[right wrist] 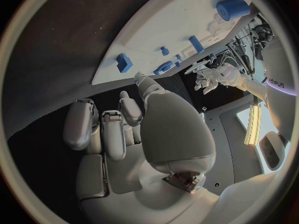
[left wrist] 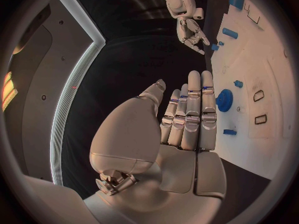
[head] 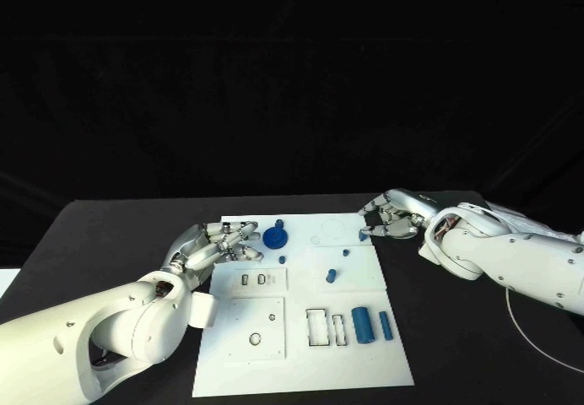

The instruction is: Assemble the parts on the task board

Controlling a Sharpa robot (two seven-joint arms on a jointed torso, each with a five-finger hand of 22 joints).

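Here's the black table (head: 121,236), and dead centre on it lies the flat white task board (head: 298,363), running from twelve o'clock down to six. At nine o'clock the robot's left hand (head: 219,245) hovers above the board's far-left part, fingers stretched out straight and together, grasping nothing; the left wrist view confirms an empty, flat palm. Over at two o'clock the right hand (head: 392,217) hovers just off the board's far right edge, fingers curled inward, and whether a small blue piece sits between them I cannot tell. Now the parts: the round blue gear (head: 276,238), toothed at the rim, stands at eleven o'clock just beside the left hand's fingertips (head: 248,226). Down at five o'clock two blue cylinders (head: 363,321) lie side by side, and a short blue peg (head: 331,275) sits near the centre. These look like light, rigid plastic, smooth enough to slip, so my call is a pinch across the gear's rim, or across a cylinder's middle, gives the surest hold.
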